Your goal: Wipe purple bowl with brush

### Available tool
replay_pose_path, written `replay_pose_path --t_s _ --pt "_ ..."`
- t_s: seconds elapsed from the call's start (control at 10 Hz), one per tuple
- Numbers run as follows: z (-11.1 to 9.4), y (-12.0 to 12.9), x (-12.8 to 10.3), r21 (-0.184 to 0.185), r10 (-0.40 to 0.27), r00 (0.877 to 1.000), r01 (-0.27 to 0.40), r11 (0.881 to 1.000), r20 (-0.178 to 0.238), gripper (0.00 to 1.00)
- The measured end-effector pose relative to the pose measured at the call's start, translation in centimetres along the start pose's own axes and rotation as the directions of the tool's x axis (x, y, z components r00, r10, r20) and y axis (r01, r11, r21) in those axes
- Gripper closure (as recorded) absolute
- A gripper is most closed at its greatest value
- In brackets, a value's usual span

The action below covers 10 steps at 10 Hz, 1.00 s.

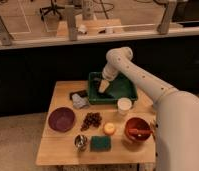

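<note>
Tabletop bin (pixel 126 90) beneath end effector (pixel 103 87), jaws apart.

the counter (pixel 55 152) is pale, plain wood. the purple bowl (pixel 61 119) is a dark purple-maroon and the brush (pixel 78 93) is blackish, beside a grey crumpled thing (pixel 81 102). the tray (pixel 127 91) is deep green; the cream-coloured hand (pixel 104 86) hangs inside it on a white arm (pixel 143 80). the cup (pixel 124 105) is white. the other bowl (pixel 138 128) is red-orange with an orange utensil (pixel 141 132) in it. the sponge (pixel 100 143) is dark green, the grape-like cluster (pixel 92 120) dark reddish-brown, the small round thing (pixel 109 128) yellow-orange, the little metal cup (pixel 81 141) silvery.
</note>
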Motion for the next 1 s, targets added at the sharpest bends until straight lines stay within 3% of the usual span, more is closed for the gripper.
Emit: replay_pose_path --t_s 0.2,0.6,1.0 --pt "2.6 0.1 0.6 0.025 0.006 1.0 -0.005 1.0 -0.008 0.2" --pt "5.0 -0.2 1.6 0.052 0.026 0.999 -0.025 0.998 -0.032 0.2" --pt "7.2 -0.4 2.1 0.031 0.061 0.997 -0.06 0.998 -0.044 0.2"
